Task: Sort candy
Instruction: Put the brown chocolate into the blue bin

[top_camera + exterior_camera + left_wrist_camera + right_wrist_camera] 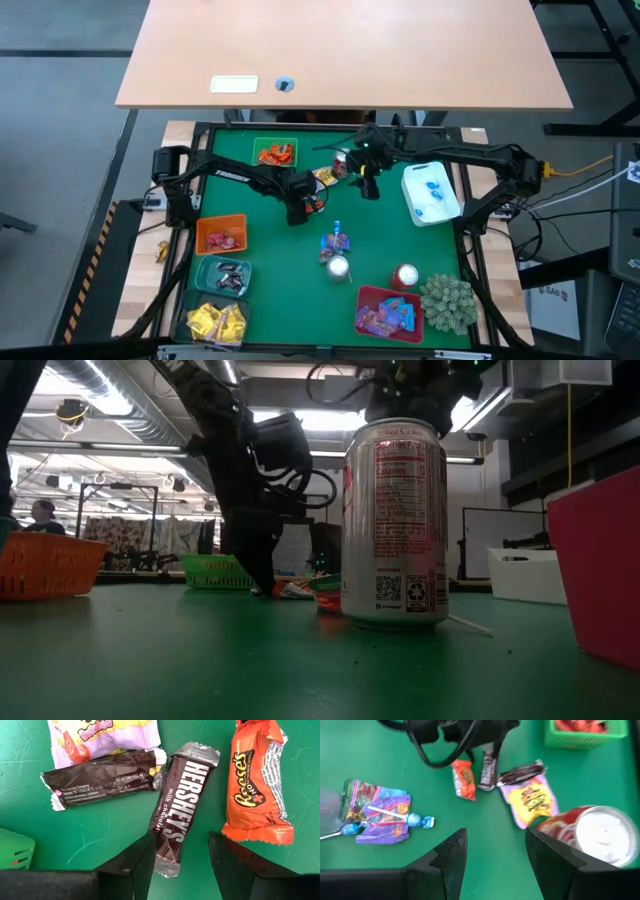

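So the left gripper (180,855), fingers apart, straddles a Hershey's bar (181,805) lying on the table beside a Reese's (255,785). Next it probably needs lowering and closing. Right gripper (495,855) hovers open nearby.

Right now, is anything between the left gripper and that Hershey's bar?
Nothing visible. The open left gripper hangs right over the Hershey's bar, a finger either side of its near end. The Reese's packet lies close beside it, apart.
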Available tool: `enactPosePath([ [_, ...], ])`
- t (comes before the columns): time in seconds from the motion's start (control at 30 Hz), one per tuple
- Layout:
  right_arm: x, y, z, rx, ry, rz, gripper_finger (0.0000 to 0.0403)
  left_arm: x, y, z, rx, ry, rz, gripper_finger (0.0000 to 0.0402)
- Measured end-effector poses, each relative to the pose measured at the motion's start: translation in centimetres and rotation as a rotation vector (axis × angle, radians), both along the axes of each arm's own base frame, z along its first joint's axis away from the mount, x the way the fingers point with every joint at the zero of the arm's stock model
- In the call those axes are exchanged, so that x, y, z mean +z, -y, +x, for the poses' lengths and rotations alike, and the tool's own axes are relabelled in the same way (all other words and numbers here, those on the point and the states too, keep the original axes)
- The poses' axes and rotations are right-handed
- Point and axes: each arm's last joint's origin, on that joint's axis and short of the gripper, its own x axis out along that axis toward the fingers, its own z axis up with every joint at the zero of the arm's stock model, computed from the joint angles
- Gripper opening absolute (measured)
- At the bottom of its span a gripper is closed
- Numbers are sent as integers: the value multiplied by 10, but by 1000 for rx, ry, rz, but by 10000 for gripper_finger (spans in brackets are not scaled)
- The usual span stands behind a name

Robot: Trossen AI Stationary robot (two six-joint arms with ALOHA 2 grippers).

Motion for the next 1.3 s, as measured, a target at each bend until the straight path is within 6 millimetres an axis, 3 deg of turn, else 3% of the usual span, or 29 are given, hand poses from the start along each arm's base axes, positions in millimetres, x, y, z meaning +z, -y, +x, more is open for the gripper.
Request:
enactPosePath([
  [0.2, -15, -1, -3, -13, -19, 32, 198, 4, 0, -1, 28, 21, -12, 155],
  [0.63, -15, -1, -2, -13, -6, 29, 198, 16, -6, 8, 36, 64, 2, 156],
  [1.3, -16, -1, -1, -9, -6, 26, 198, -7, -19, 7, 42, 24, -115, 147],
])
